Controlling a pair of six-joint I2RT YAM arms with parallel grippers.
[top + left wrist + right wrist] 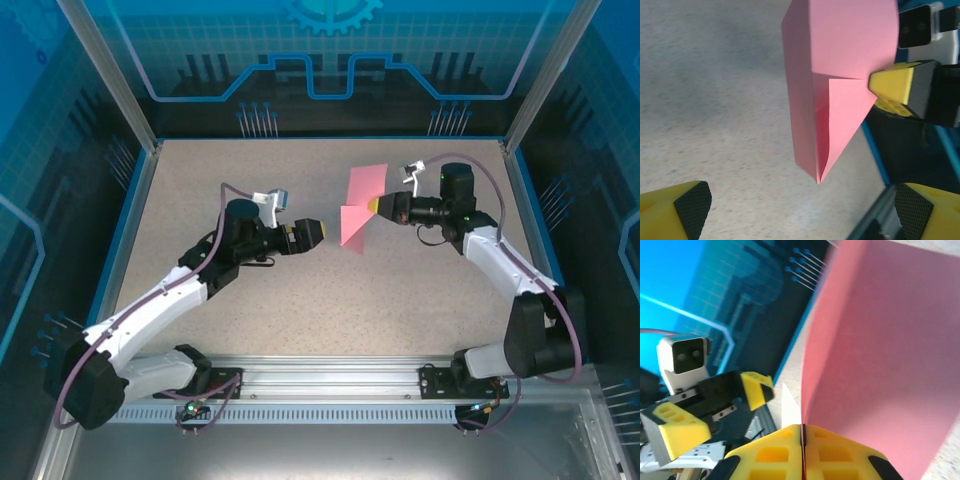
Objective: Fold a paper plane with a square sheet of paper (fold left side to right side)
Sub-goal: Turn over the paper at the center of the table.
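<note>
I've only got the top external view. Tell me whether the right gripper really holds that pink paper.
Observer: Yes; the right wrist view shows the right gripper shut on the pink paper, at its edge.
Operator: Report the other arm.
Observer: The left gripper is open, fingers wide apart, clear of the paper.
Operator: Describe the folds.
Observer: The left wrist view shows a flap folded to a centre crease, tapering to a point.
</note>
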